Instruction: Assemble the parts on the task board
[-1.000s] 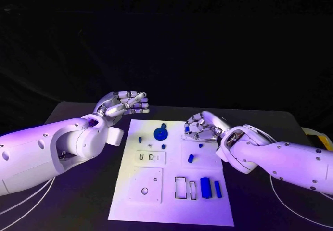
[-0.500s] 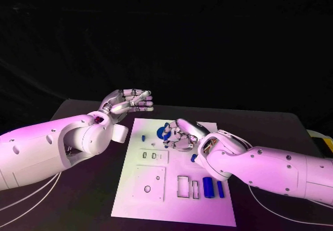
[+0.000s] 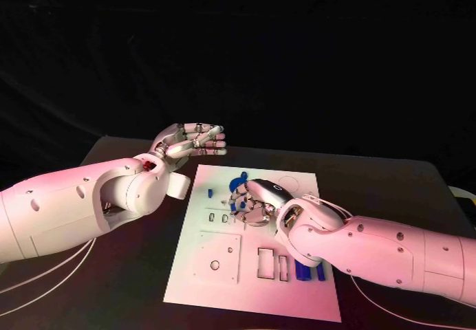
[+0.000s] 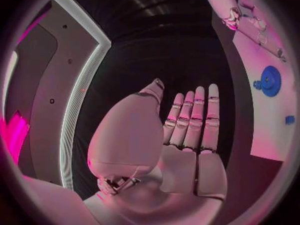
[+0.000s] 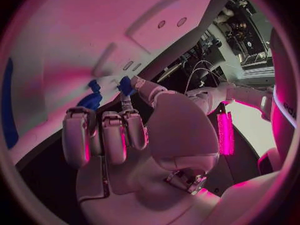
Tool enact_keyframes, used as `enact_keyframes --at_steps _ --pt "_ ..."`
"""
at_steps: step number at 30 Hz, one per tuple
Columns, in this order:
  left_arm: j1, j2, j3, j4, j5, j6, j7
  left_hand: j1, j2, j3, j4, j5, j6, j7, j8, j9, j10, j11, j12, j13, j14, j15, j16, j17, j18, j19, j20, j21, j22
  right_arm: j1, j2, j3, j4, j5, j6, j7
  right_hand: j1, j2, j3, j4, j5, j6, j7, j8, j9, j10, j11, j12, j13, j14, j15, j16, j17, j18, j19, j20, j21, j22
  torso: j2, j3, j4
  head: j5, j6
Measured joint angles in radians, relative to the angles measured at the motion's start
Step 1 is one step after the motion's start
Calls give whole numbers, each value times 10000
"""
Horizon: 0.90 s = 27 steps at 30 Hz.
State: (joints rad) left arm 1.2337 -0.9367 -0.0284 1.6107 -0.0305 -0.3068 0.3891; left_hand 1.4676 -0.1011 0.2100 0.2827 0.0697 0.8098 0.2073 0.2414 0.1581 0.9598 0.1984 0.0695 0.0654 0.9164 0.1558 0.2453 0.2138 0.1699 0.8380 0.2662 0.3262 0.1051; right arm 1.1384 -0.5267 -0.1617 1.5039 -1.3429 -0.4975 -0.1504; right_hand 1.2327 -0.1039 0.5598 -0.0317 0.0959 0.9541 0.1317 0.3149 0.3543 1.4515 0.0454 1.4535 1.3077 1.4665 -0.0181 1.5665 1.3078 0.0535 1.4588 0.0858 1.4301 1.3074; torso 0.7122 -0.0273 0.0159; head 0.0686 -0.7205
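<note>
Over task board [image 3: 298, 302], right hand [image 3: 256, 203] (curled)

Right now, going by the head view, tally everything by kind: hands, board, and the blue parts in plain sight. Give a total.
Hands: 2, the left hand and the right hand
Task board: 1
Blue parts in plain sight: 4, the gear, the small peg, the long bar and the thin bar
Total: 7; the right hand may hide more parts.
</note>
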Motion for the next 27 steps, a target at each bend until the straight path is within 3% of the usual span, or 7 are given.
enact_keyframes --at_steps 15,27 --pt "0 45 0 -12 0 6 -8 0 0 0 0 0 0 0 0 1 0 0 0 0 0 0 -37 9 1 0 0 0 -8 -129 132 -1 -50 -531 295 -243 -189 -188 -69 14 -12 -1 -2 122 5 -32 -31 0 -1 0 0 0 -2 0 0 0 1 7 -5 -6 -16 90 -150" --pt "1 33 1 -19 0 9 -14 0 0 0 0 0 0 0 0 1 0 0 0 0 0 0 -36 8 1 0 0 0 -8 -198 211 -11 -113 -730 482 -330 -198 -200 -97 39 -19 -1 -3 206 7 -32 -31 0 -2 0 0 0 -2 1 0 1 -49 6 -13 -4 10 135 -221"
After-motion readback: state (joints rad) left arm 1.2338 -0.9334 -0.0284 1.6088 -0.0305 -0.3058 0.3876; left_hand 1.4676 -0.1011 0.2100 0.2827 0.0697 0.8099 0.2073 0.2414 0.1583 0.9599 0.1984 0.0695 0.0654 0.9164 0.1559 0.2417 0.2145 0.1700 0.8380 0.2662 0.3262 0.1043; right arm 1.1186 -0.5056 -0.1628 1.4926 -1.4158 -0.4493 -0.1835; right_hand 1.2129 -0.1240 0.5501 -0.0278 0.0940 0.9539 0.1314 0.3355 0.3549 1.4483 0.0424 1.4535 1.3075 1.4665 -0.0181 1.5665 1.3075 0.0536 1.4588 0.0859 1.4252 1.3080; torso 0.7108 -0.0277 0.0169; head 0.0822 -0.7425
